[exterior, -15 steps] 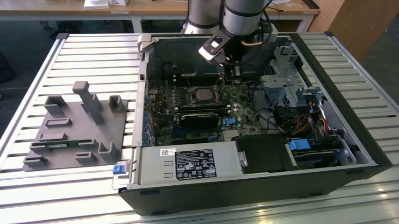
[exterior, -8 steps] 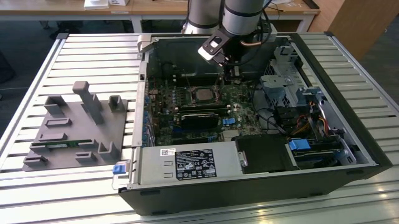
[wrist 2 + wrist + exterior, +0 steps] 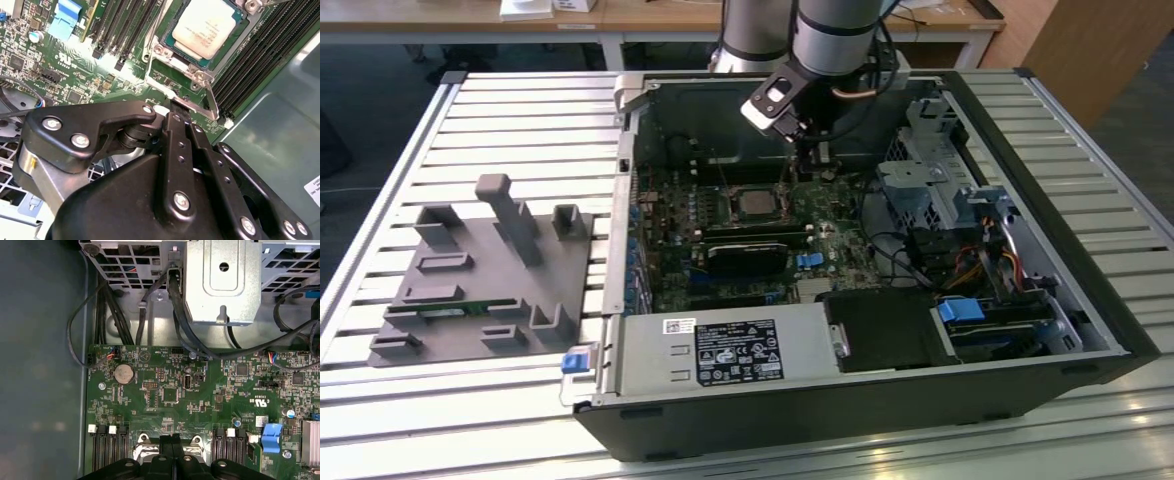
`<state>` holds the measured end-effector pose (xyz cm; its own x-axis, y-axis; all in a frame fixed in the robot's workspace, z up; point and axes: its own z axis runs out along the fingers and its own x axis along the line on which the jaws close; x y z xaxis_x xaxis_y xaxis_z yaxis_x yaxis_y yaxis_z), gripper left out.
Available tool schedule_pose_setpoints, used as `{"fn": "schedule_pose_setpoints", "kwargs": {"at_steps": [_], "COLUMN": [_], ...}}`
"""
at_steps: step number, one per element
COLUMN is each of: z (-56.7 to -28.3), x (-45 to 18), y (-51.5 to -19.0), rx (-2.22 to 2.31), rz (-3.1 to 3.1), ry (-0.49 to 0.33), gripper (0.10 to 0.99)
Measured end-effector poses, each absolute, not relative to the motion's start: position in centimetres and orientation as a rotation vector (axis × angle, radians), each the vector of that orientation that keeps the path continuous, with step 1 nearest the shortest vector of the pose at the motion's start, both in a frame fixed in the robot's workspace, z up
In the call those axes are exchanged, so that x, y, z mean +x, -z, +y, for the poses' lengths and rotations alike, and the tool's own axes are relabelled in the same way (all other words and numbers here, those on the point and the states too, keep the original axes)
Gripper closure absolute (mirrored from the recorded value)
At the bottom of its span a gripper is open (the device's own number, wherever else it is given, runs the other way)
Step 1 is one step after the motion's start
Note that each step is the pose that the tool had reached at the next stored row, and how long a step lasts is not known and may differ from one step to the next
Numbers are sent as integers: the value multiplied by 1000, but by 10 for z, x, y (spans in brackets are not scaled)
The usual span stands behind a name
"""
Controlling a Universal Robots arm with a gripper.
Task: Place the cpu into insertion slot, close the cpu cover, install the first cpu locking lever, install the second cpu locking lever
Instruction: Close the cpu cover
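Holding gripper [image 3: 178, 106] fingers pressed together, tips touching a thin locking lever [image 3: 157, 86] | just beyond tips: cpu [image 3: 205, 25] sitting in insertion slot [image 3: 231, 49], cpu cover [image 3: 176, 61] standing open beside it | below: computer case [image 3: 854, 400] resting on slatted table [image 3: 494, 120], wooden desks [image 3: 654, 15] beyond.

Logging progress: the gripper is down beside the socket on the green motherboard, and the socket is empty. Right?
Not empty: the second wrist view shows the cpu seated in the insertion slot. The gripper is down beside it on the green motherboard.
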<state>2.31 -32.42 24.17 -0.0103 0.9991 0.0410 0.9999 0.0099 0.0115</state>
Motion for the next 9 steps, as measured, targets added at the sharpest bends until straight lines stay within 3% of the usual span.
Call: {"fn": "schedule_pose_setpoints", "kwargs": {"at_steps": [9], "z": [-324], "x": [20], "y": [-242], "rx": [-2195], "rz": [-2217], "ry": [58], "gripper": [980]}}
